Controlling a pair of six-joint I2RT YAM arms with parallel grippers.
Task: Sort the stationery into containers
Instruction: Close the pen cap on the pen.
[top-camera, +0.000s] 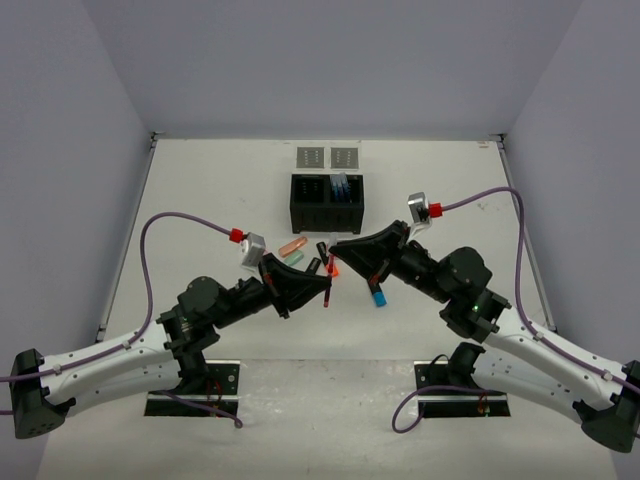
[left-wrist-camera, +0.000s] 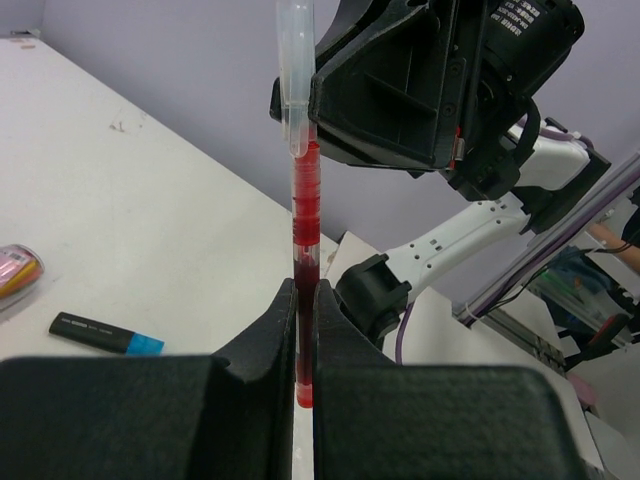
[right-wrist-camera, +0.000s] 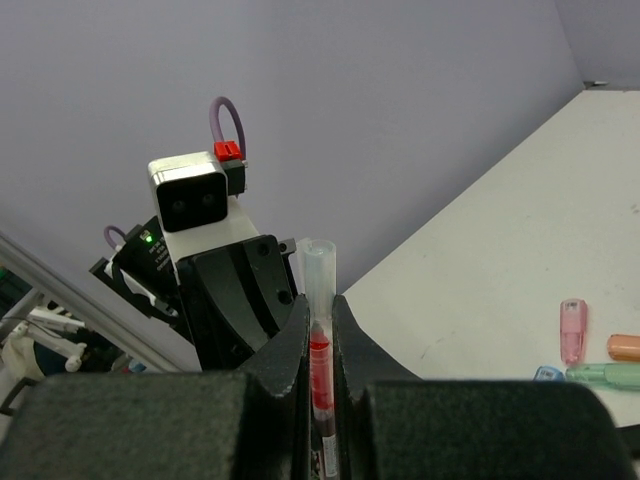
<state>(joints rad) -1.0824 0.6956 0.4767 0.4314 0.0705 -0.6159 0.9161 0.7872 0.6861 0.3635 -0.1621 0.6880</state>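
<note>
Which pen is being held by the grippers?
The red pen with the clear cap, clamped by the left gripper and right gripper; no other is held.

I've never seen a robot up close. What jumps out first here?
The two arms meet in the middle, the left gripper and the right gripper both clamped on one red pen. Behind them stands the black box, and loose highlighters lie scattered beside them.
</note>
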